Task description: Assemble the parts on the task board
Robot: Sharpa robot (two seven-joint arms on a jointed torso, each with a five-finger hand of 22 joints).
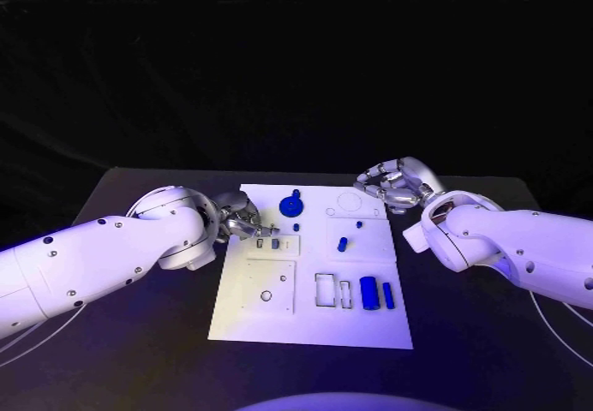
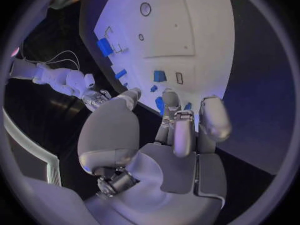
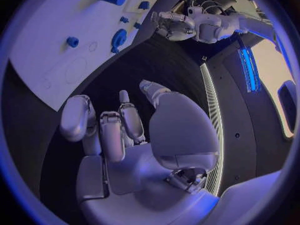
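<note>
Head view shows one white task board (image 1: 266, 317) on the counter (image 1: 148, 342) carrying several blue parts (image 1: 368, 292). Left hand (image 1: 240, 221) and right hand (image 1: 396, 184) both curl loosely, holding nothing; no writing is readable.

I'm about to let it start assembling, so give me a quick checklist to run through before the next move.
1. Left robot hand holds nothing: ok, at the task board left edge.
2. Right robot hand holds nothing: ok, fingers curled, at the board's far right corner.
3. Blue cylinder lying free on the board: ok.
4. Blue gear clear of both hands: ok.
5. Empty slots unobstructed: cannot tell.
</note>
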